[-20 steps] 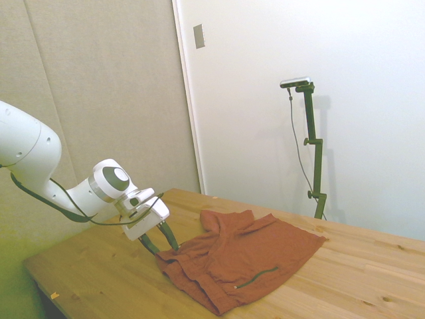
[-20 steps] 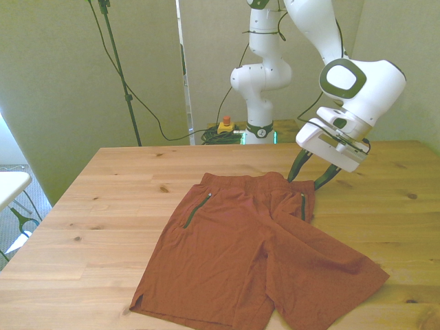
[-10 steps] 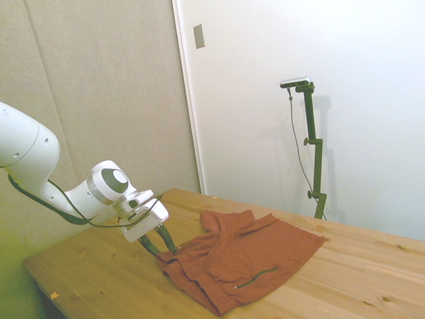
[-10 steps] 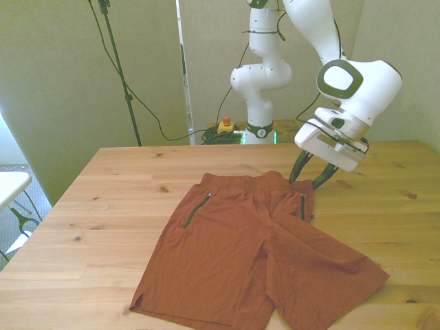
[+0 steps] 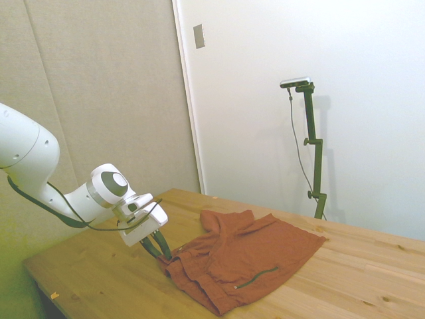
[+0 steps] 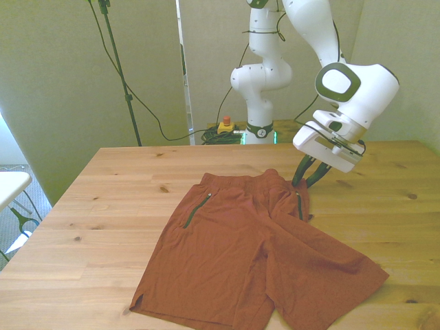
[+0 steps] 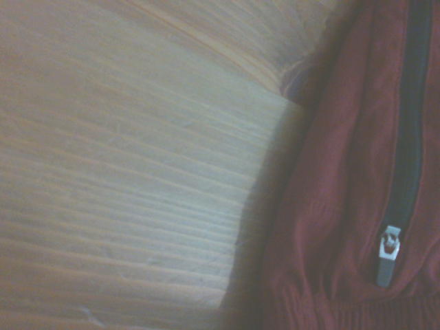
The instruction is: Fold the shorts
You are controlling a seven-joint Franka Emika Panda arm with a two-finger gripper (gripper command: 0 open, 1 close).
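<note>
The rust-orange shorts (image 6: 251,254) lie flat on the wooden table (image 6: 124,199), waistband toward the far edge and legs toward the near edge. My gripper (image 6: 304,183) is down at the waistband corner on the front view's right, its dark fingers drawn close together on the fabric there. In the side view the gripper (image 5: 161,253) pinches the left corner of the shorts (image 5: 249,256), which bunches up slightly. The wrist view shows the shorts' edge (image 7: 330,206) with a dark zipper (image 7: 411,124) and its silver pull, beside bare table (image 7: 137,172).
A second dark zipper slit (image 6: 196,210) runs along the shorts' side on the front view's left. Bare wood surrounds the shorts on every side. A yellow and red button box (image 6: 224,126) sits behind the table by the robot's base.
The fingers, spread wide a second ago, have closed in on the waistband corner. The gripper has sunk slightly, and the corner has been tugged a little toward the front view's left.
</note>
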